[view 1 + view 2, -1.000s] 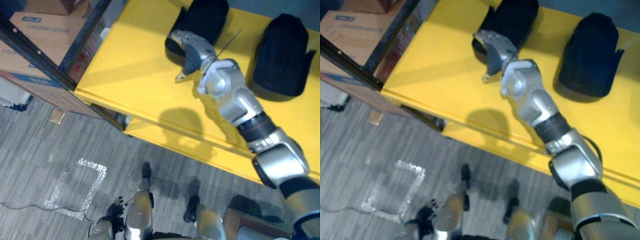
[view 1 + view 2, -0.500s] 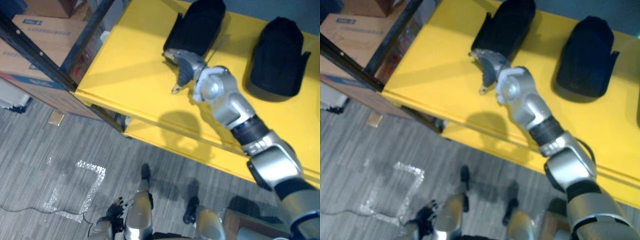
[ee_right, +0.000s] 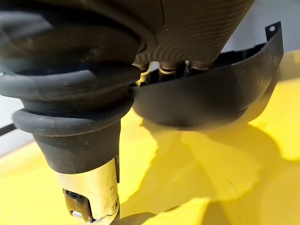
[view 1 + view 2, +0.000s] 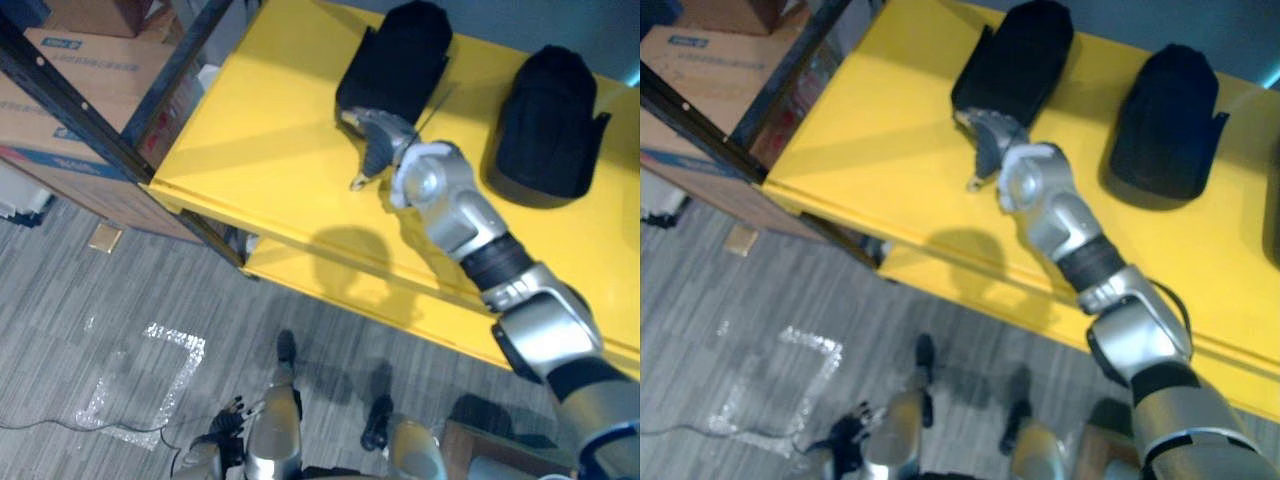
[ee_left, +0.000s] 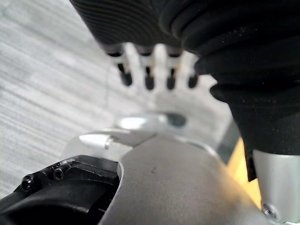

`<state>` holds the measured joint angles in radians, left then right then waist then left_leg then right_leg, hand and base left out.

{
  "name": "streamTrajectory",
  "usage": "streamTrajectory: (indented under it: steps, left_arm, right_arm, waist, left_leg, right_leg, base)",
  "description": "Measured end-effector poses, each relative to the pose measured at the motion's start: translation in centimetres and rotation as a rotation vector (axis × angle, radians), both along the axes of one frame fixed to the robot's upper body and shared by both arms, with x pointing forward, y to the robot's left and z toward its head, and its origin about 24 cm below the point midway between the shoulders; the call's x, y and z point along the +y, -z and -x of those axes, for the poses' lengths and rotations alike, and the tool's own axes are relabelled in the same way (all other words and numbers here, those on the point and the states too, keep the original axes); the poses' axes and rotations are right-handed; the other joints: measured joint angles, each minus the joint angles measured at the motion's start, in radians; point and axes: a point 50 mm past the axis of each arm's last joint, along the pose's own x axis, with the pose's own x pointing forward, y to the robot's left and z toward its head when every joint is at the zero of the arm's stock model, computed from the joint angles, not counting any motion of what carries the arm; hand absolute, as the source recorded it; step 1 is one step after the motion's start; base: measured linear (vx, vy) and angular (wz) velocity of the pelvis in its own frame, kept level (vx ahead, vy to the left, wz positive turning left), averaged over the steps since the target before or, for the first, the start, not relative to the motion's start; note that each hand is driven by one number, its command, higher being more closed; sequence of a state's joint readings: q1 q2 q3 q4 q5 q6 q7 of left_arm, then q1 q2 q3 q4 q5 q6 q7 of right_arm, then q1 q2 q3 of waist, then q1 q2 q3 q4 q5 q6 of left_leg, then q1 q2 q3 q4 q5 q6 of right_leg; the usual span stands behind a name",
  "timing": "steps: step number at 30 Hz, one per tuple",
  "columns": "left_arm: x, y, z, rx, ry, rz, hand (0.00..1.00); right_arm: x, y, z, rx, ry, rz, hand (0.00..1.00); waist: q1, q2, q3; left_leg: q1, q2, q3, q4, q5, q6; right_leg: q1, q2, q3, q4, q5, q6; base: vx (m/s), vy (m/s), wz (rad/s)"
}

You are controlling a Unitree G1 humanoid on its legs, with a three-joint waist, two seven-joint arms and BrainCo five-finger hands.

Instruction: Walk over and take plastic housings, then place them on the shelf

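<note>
Overhead, looking down on the yellow shelf [image 4: 260, 150]: three black plastic housings lie on its top, well apart from each other, the third only partly in view at the right edge. The left housing [image 4: 400, 55] sits toward the back edge. The middle housing [image 4: 550, 120] lies further along to the robot's right, with nothing touching it.

The right hand [image 4: 378, 138] reaches in over the front edge on a long, nearly straight arm and sits at the near rim of the left housing, touching it. In the right wrist view the hand's far end passes behind that dark rim, so I cannot tell whether it grips the housing or only rests against it.

Open room: a broad bare yellow stretch lies to the robot's left of the hand, out to the shelf's left corner. The front edge runs on a diagonal under the forearm, and a lower yellow board [image 4: 330, 285] shows just beneath it. A dark rack post [image 4: 100, 115] slants along the left side, with cardboard boxes [image 4: 75, 70] behind it. Below is grey floor [image 4: 120, 290] with pale tape marks [image 4: 150, 385].

The left hand [image 5: 149, 75] hangs low over the floor, fingers straight and loose, holding nothing.
</note>
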<state>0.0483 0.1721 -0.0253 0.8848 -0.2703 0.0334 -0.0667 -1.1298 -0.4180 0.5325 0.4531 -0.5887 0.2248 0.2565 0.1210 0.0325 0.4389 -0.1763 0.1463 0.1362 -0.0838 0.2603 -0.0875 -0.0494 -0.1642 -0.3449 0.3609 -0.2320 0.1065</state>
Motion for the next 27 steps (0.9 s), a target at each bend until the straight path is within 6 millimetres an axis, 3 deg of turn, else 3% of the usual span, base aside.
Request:
streamTrajectory:
  steps: [4, 17, 27]
  left_arm:
    - [0.4, 0.0, 0.2, 0.021, 0.022, -0.017, 0.0]
    - [0.4, 0.3, 0.5, 0.051, 0.026, -0.022, 0.0]
    - [0.5, 0.4, 0.6, 0.065, 0.02, -0.028, 0.0]
  right_arm:
    - [0.0, 1.3, 0.1, 0.057, -0.028, 0.018, 0.0]
    - [1.0, 3.6, 1.0, 0.143, -0.107, 0.113, 0.0]
    - [1.4, 4.2, 1.2, 0.127, -0.117, 0.092, 0.0]
  waist:
    - [0.0, -0.022, -0.034]
    - [-0.006, -0.026, -0.047]
    - [-0.006, -0.029, -0.049]
  left_leg:
    - [0.005, -0.001, 0.011, 0.0, 0.0, 0.0]
    - [0.025, 0.002, 0.012, 0.0, -0.007, 0.002]
    - [0.032, 0.001, 0.013, 0.0, -0.007, 0.003]
  right_leg:
    - [0.003, -0.001, 0.008, -0.009, 0.002, 0.002]
    - [0.036, 0.008, 0.011, -0.049, 0.027, 0.009]
    - [0.05, 0.01, 0.011, -0.064, 0.033, 0.01]
  base:
    - [0.02, -0.011, -0.05]
    - [-0.01, -0.007, -0.01]
    - [0.0, 0.0, 0.0]
